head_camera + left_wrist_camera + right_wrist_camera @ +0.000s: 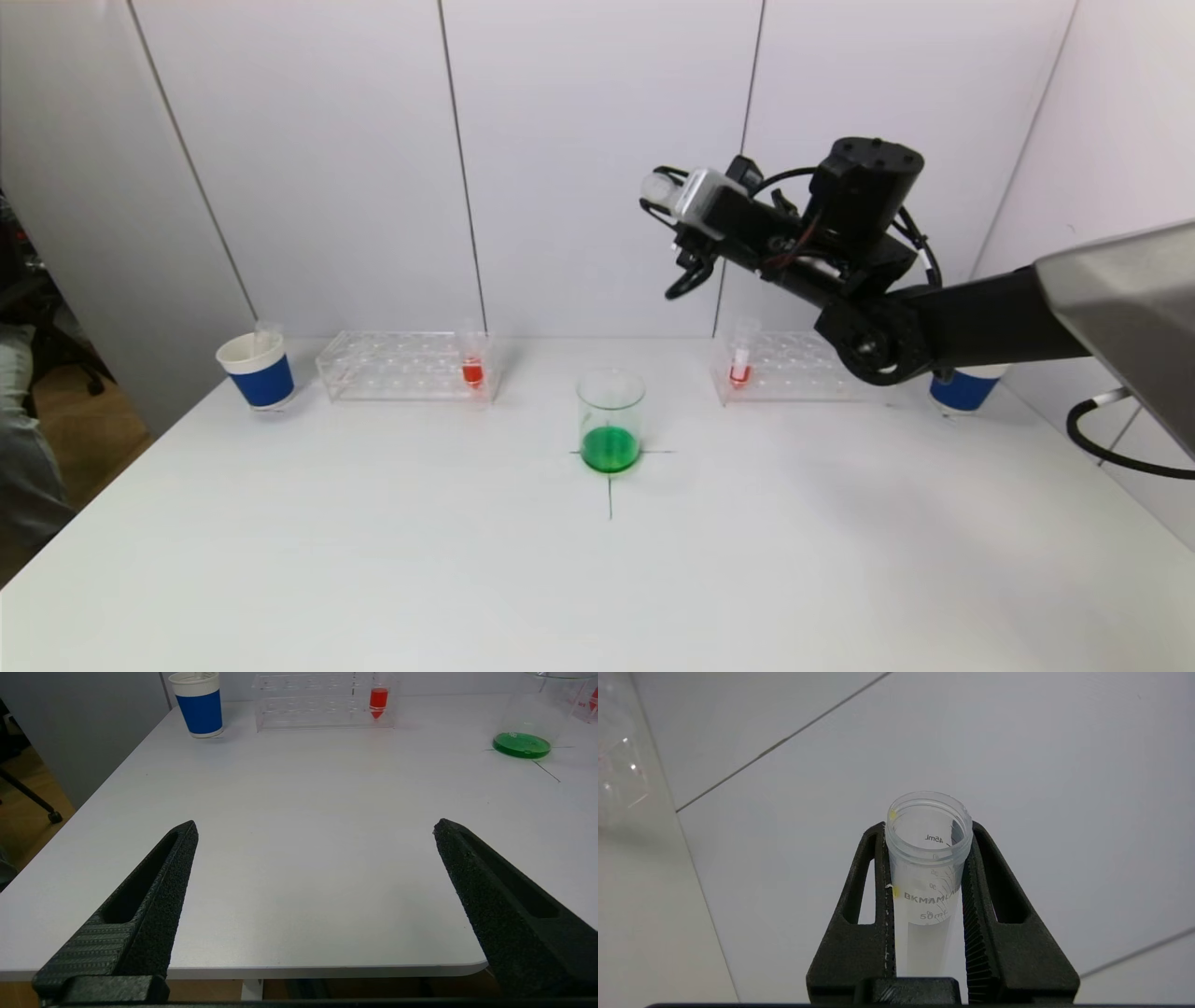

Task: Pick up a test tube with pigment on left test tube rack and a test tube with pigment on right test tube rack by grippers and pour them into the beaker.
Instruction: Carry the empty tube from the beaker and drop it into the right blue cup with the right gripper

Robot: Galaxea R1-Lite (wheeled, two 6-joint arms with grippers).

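Right claw [924,868] is clamping an empty clear 50 mL tube [927,858], mouth open, and it's hanging high above the desk [373,560], up between the beaker and the right rack [794,369]. Left claw [315,830] is sitting low near the desk's front edge w/ its fingers spread wide, nothing in them. Beaker [611,420] is standing center on the cross mark w/ green liquid in the bottom. Left rack [406,366] is carrying a red-filled tube [472,359]; right rack is carrying another red-tipped tube [741,362]. Blue-banded paper cup [258,370] is standing far left, just beside the left rack.
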